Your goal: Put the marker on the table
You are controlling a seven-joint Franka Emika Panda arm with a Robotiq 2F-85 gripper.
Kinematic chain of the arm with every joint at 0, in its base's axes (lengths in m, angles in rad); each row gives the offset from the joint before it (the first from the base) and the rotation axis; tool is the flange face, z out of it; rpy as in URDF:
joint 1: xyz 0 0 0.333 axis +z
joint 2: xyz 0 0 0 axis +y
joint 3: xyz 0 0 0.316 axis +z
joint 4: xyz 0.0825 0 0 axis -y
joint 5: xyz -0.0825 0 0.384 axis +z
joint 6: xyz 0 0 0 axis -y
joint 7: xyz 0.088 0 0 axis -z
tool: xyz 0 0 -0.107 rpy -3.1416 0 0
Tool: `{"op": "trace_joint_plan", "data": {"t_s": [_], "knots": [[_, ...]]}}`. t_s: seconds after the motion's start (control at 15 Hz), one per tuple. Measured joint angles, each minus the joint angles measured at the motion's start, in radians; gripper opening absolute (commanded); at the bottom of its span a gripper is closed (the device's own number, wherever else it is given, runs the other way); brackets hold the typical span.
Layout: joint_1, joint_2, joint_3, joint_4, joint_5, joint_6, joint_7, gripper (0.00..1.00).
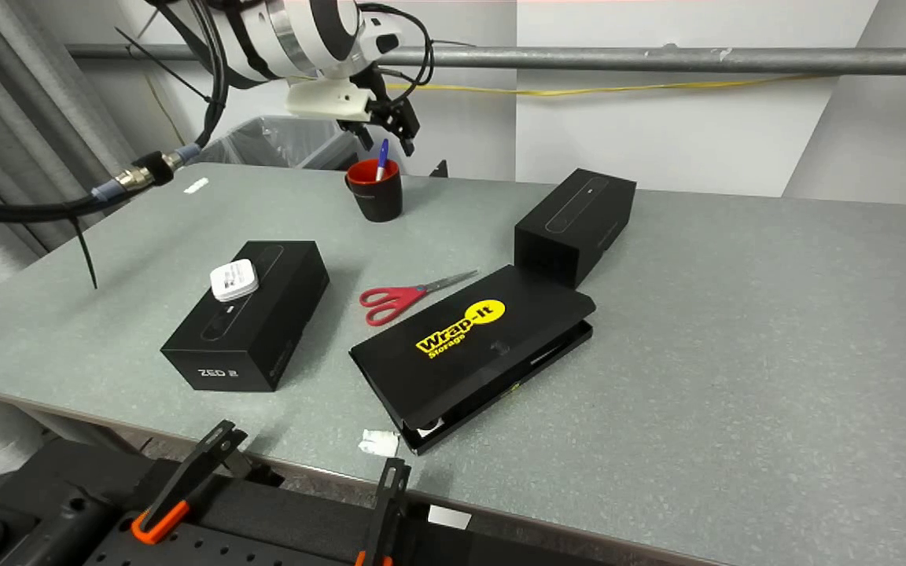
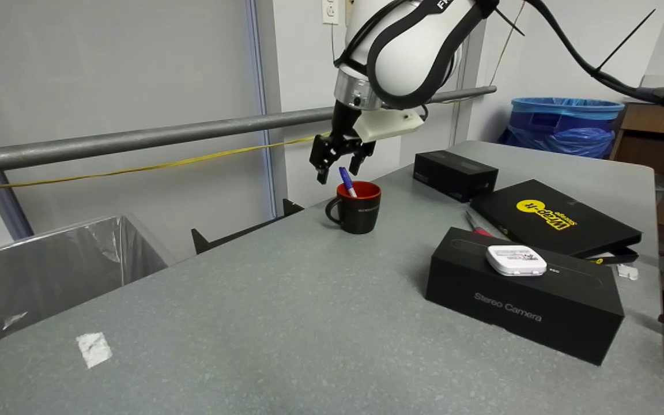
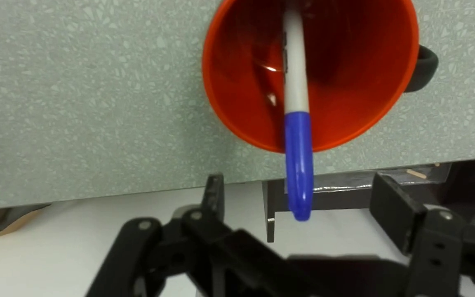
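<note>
Marker [image 3: 296, 107]: slanted inside the mug [image 2: 358, 216], blue end uppermost and projecting beyond the red rim.
End effector [image 3: 303, 202]: you see its fingers spread, the marker's blue end between them, a gap on each side.
Mug: upright on your tabletop [image 2: 240, 323].
Scissors [image 1: 407, 294]: red-handled, lying beside the Wrap-It box [image 1: 492, 354].

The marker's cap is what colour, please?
The marker's cap is blue; it shows best in the wrist view.

A robot arm [image 2: 404, 63] that was white and round, had fat black stripes [image 1: 335, 30], white letters [image 2: 443, 4], a shiny silver ring [image 2: 355, 89], bendy black cables [image 1: 215, 71], a cream block [image 2: 387, 125], a black gripper [image 1: 387, 147] that had little round screws [image 3: 144, 225]
</note>
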Motion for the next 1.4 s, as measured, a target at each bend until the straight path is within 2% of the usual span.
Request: {"op": "trace_joint_plan", "data": {"t_s": [0.53, 1.07, 1.4], "knots": [[0.002, -0.003, 0.005, 0.006, 0.015, 0.000, 0.001, 0.01], [0.002, -0.014, 0.001, 0.007, 0.024, 0.000, 0.006, 0.02], [0.000, -0.105, -0.022, -0.014, 0.026, 0.000, 0.029, 0.02]]}}
